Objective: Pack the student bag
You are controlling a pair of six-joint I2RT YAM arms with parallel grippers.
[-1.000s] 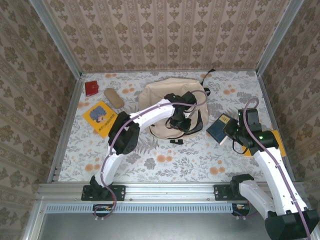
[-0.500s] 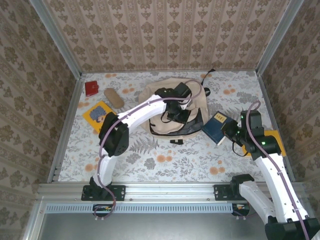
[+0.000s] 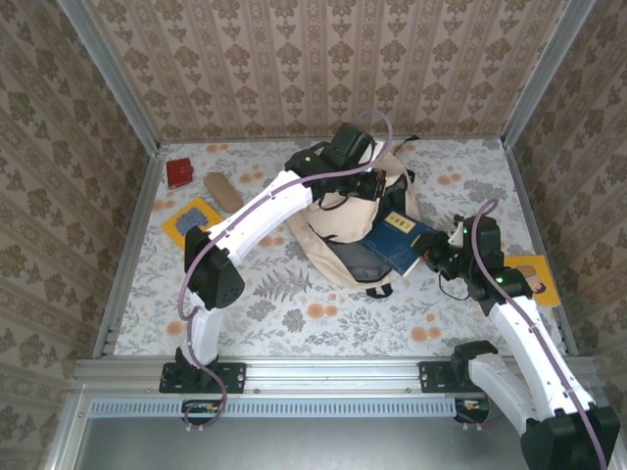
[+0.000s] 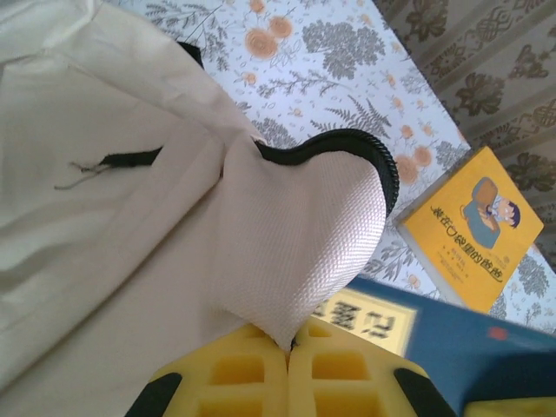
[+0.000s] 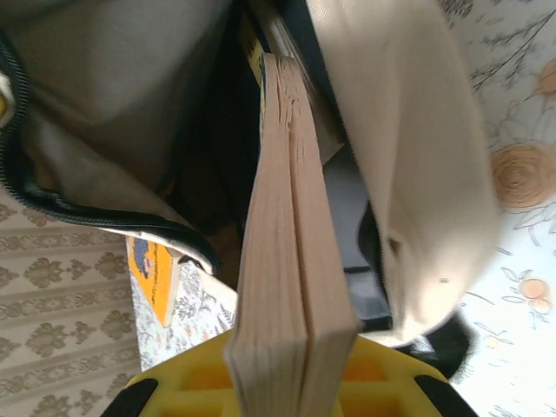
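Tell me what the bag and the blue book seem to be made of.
Bag: woven cloth, matte beige, probably canvas or a synthetic. A fine weave shows up close, and it folds and sags softly. Blue book: paper pages, seen as a cream, layered edge. The cover looks like smooth card, perhaps coated, though no clear shine settles that.

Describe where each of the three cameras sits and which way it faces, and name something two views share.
Top external: above and behind the bases, looking down on the table, both arms and the student bag.
Left wrist: on the left arm, looking past the left gripper, pinching the bag's opening rim.
Right wrist: on the right arm, facing into the bag; right gripper clamps the blue book.
Shared: both wrist views show the blue book.
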